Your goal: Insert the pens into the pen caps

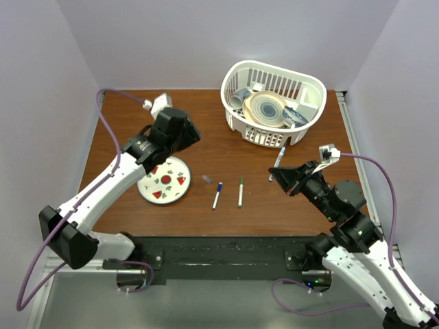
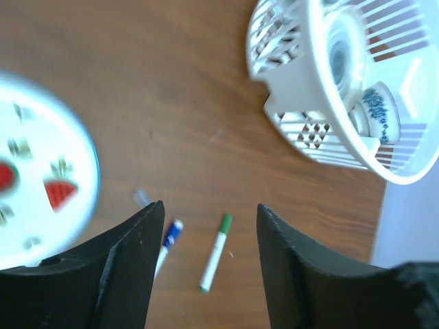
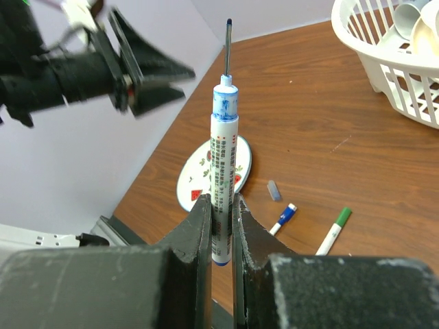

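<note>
right gripper (image 3: 221, 209) pinching uncapped pen (image 3: 223, 151); left gripper (image 2: 209, 223) jaws standing spread, empty. grey cap (image 1: 206, 179) lying 3 o'clock of plate (image 1: 141, 185); pen risking pivoting in grip, nib missing cap.

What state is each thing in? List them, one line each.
left gripper: open, empty.
right gripper: shut on held pen.
held pen: uncapped, upright.
blue pen: capped, lying flat.
green pen: capped, lying flat.
loose cap: off, lying alone.
basket: upright, holding dishes.
plate: lying flat.
</note>
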You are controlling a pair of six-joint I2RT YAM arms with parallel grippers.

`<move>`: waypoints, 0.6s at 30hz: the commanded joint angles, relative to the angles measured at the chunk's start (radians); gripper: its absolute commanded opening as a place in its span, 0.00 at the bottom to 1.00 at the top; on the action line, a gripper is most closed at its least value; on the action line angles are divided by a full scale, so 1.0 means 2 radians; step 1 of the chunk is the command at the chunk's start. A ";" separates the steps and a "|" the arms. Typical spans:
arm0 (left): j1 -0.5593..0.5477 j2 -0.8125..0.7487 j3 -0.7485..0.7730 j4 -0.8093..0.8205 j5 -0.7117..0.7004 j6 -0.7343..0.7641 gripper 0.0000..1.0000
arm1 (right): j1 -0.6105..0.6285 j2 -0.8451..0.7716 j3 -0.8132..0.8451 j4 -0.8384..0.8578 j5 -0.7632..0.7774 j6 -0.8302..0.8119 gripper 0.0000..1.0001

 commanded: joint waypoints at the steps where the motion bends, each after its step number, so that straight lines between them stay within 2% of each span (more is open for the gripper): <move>1: -0.007 -0.005 -0.050 -0.052 0.050 -0.273 0.57 | 0.001 -0.006 0.007 0.000 0.016 -0.006 0.00; 4: -0.008 0.030 -0.041 -0.104 0.047 -0.329 0.56 | 0.001 -0.006 0.006 -0.001 0.016 -0.007 0.00; 8: -0.008 0.101 -0.008 -0.160 0.044 -0.360 0.52 | 0.001 -0.009 0.001 0.000 0.017 -0.008 0.00; 12: -0.007 0.144 -0.007 -0.147 0.074 -0.371 0.49 | 0.001 -0.009 0.001 0.000 0.017 -0.011 0.00; 18: -0.010 0.197 -0.001 -0.131 0.081 -0.371 0.48 | 0.001 -0.009 -0.002 0.004 0.017 -0.015 0.00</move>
